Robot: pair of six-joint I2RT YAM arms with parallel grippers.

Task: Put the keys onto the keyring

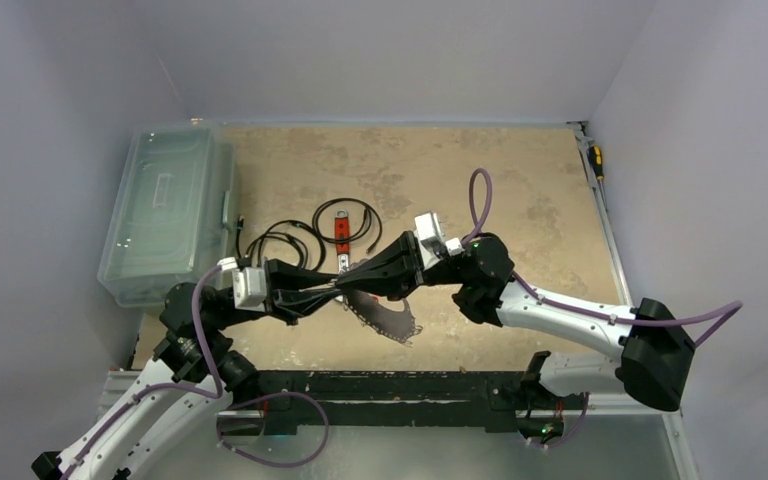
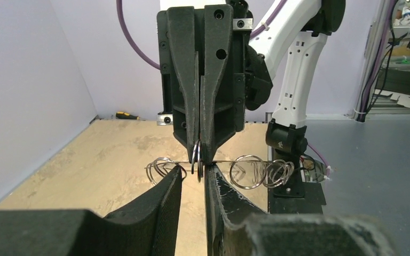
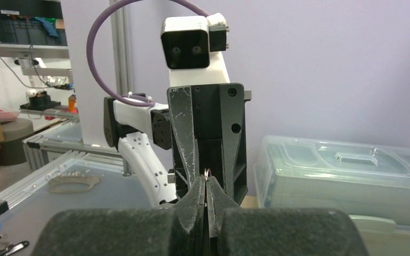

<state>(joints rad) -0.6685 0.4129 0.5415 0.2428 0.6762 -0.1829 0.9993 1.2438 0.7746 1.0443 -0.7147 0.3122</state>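
Observation:
The keyring (image 2: 256, 161) is a thin silvery wire running level across the left wrist view, with several small silvery rings (image 2: 245, 172) hanging on it. I cannot make out flat keys. My right gripper (image 2: 198, 154) comes in roughly level from the opposite side, shut on a small ring (image 2: 196, 160) at the wire. The ring's edge peeks out between the closed fingers in the right wrist view (image 3: 207, 172). My left gripper (image 2: 194, 172) is open, its tips just under the wire on either side of that ring. In the top view both grippers (image 1: 343, 289) meet tip to tip above the table.
A dark shape with a scalloped silvery edge (image 1: 388, 320) lies under the grippers. Black coiled cables (image 1: 285, 243) and an orange-handled tool (image 1: 341, 229) lie behind them. A clear lidded box (image 1: 165, 215) stands at the left edge. A yellow screwdriver (image 1: 596, 160) lies at the far right.

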